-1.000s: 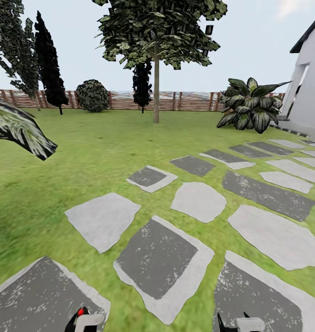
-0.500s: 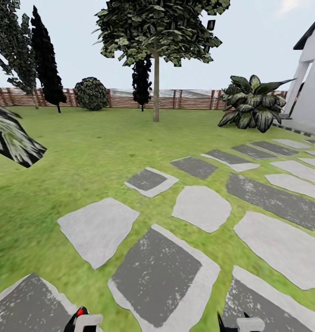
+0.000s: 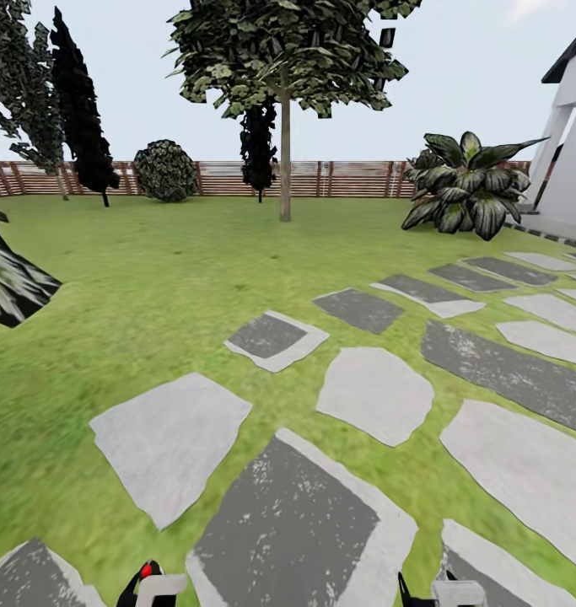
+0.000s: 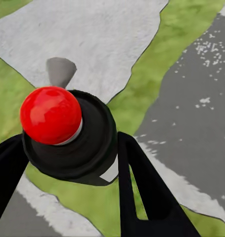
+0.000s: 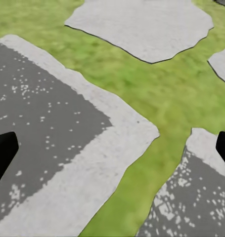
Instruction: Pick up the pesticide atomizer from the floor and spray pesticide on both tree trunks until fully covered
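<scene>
We are rolling forward over the stepping stones (image 3: 376, 394), the tree (image 3: 285, 160) nearing; left gripper (image 4: 67, 163) clasping the pesticide atomizer (image 4: 67, 133), right gripper (image 5: 112, 148) gaping wide.

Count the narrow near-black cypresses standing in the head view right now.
2. One cypress stands at the far left before the fence, beside a greyer leafy tree; the second cypress stands by the fence, just left of the pale-trunked tree. More may lie outside the picture.
</scene>
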{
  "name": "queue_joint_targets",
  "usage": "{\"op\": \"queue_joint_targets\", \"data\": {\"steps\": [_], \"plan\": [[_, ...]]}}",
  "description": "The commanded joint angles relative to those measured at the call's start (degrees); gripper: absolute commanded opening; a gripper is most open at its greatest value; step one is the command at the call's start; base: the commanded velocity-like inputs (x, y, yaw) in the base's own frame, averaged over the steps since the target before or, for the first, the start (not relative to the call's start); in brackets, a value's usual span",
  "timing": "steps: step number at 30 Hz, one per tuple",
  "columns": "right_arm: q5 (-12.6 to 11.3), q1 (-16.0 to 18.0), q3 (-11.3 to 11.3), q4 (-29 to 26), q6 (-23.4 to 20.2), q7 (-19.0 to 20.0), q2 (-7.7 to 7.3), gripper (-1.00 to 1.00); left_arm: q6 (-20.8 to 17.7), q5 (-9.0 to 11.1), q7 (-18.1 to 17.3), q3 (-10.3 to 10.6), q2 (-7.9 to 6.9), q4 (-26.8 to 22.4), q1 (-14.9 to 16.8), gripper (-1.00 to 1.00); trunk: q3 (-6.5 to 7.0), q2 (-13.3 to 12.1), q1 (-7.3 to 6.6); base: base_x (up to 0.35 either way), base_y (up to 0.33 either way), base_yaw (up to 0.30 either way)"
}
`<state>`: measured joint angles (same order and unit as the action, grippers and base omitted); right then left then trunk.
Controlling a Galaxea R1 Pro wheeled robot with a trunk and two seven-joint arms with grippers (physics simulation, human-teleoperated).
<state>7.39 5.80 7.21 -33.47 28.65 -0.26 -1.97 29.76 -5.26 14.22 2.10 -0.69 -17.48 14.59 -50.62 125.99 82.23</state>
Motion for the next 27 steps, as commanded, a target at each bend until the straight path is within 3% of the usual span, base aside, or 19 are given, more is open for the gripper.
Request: {"op": "queue_joint_targets", "data": {"steps": [1, 27], "plan": [[0.0, 0.0, 0.0, -0.01, 0.0, 0.0, 0.01, 1.0, 0.01, -0.01, 0.0, 0.0, 0.02, -0.01, 0.0, -1.0, 0.0, 0.0, 0.0, 0.339, 0.0, 0.0], [0.0, 0.0, -0.01, -0.1, 0.0, 0.04, 0.04, 1.0, 0.04, -0.02, 0.02, 0.0, 0.07, -0.01, 0.0, -1.0, 0.0, 0.0, 0.0, 0.339, 0.0, 0.0]]}}
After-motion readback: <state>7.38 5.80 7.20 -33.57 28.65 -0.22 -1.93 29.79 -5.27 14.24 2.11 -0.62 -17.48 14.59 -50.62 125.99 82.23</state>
